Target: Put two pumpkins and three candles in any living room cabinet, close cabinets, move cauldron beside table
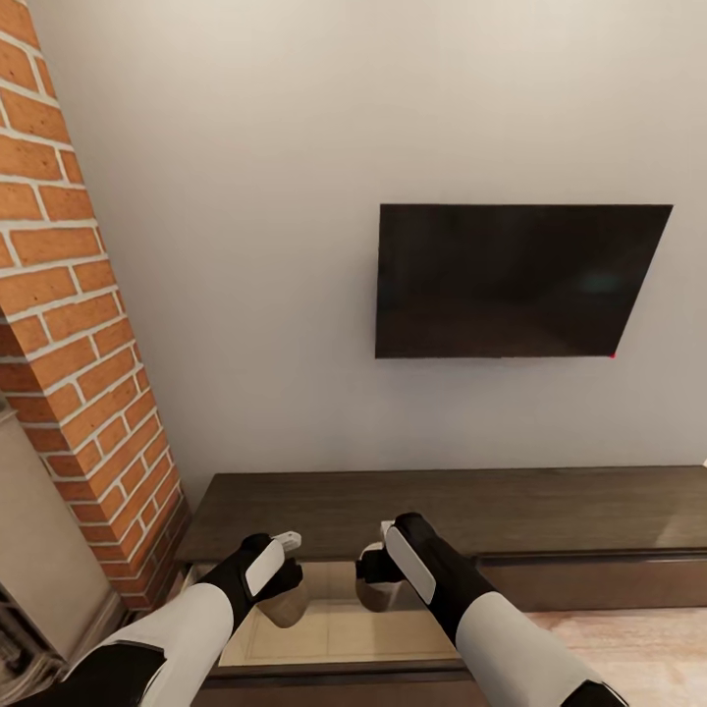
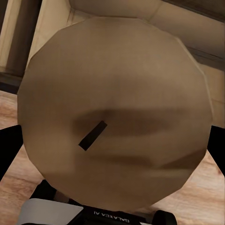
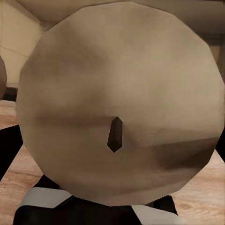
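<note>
The brick column [image 1: 74, 324] is orange-red with pale grey mortar lines. The wall [image 1: 245, 196] is plain off-white, the television [image 1: 516, 280] flat black. The cabinet [image 1: 442, 511] is dark brown wood-grain, pale beige inside. Both candles [image 2: 115, 117] [image 3: 117, 103] are beige-tan with dark wicks. The floor [image 1: 628, 648] is light wood plank. The arms [image 1: 187, 628] are black and white.

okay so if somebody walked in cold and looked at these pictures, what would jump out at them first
Probably the big black screen on the pale wall, with the red brick column at the left. Below it, the left gripper and right gripper each hold a beige candle over the open pale compartment of the long dark cabinet; each candle's round wick end looms large in its wrist view.
</note>
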